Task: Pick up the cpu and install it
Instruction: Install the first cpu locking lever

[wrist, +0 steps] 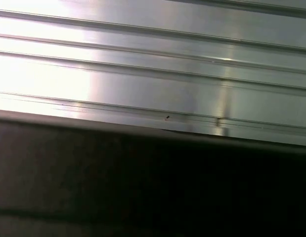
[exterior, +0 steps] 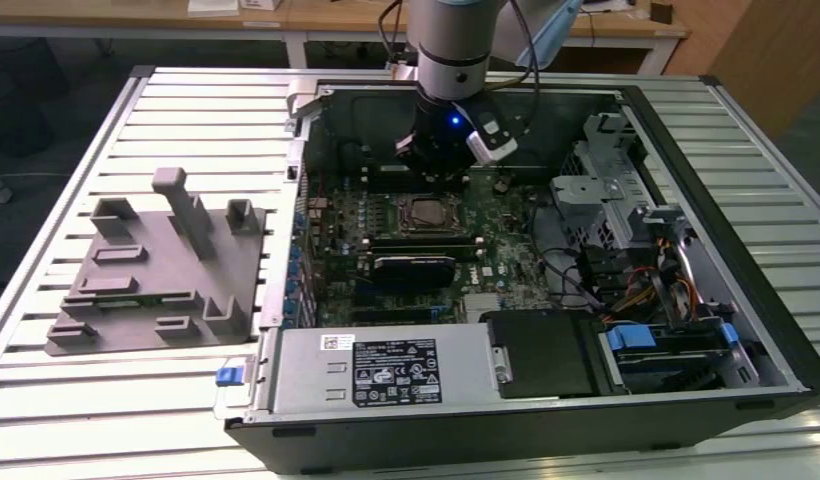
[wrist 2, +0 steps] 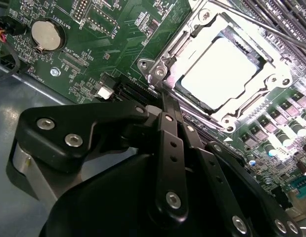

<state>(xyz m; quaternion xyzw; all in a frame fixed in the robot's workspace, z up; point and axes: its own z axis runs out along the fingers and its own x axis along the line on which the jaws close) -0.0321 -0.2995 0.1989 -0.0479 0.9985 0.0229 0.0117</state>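
Cpu [exterior: 424, 212], one chip, sat in the motherboard socket [exterior: 425, 213] inside the open computer case [exterior: 730, 290] in the exterior view, with the jaws [exterior: 434, 168] just above. In the second wrist view, cpu [wrist 2: 223, 70] lay framed in the socket [wrist 2: 162, 64]; jaws [wrist 2: 165, 98] pressed together, holding nothing. Slatted worktop [wrist: 153, 59] appeared in the first wrist view.

Bright, even light — glare whitens the cpu [wrist 2: 223, 74]; dark gripper [wrist 2: 160, 106] blurs close up.

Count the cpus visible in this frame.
1. The cpu sits inside the motherboard socket, its pale top showing in the second wrist view; the exterior view shows it just below the gripper. Others may be hidden.
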